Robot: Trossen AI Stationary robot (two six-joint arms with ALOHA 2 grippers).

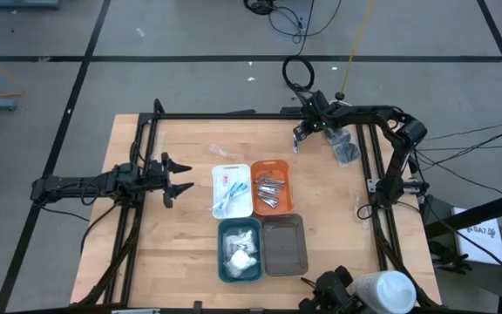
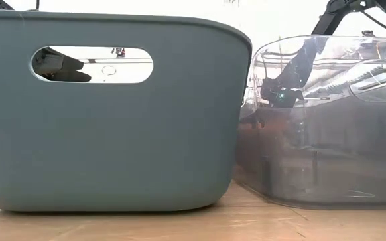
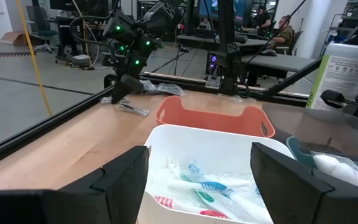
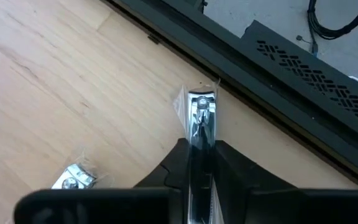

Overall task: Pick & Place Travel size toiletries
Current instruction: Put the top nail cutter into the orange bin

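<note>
My right gripper [image 1: 300,137] is near the table's far edge, fingers pointing down, shut on a silver metallic piece [image 4: 202,115] in clear wrap. A second silver wrapped piece [image 4: 73,177] lies flat on the wood beside it. My left gripper [image 1: 181,174] waits open, left of the white tray [image 1: 219,205], which holds pink and blue wrapped sticks [image 3: 207,190]. The orange tray [image 1: 271,166] holds silver pieces [image 1: 270,189]. White sachets [image 1: 240,253] lie in the teal tray [image 1: 222,231]. A clear-wrapped item [image 1: 220,151] lies on the table beyond the white tray. My right gripper pinches the silver metallic piece between its two fingers [image 4: 229,158], coming from above. The fingers lie along the piece, and its far end [image 4: 202,99] sticks out past the fingertips, low over the wood. Whether it is lifted clear of the table, I cannot tell.
The grey tray [image 1: 284,246] sits right of the teal one at the near side. A dark grey pile [image 1: 345,148] lies near the far right corner. A big white cup [image 1: 390,292] lies off the near right corner. Black frame rails [image 4: 278,68] border the table.
</note>
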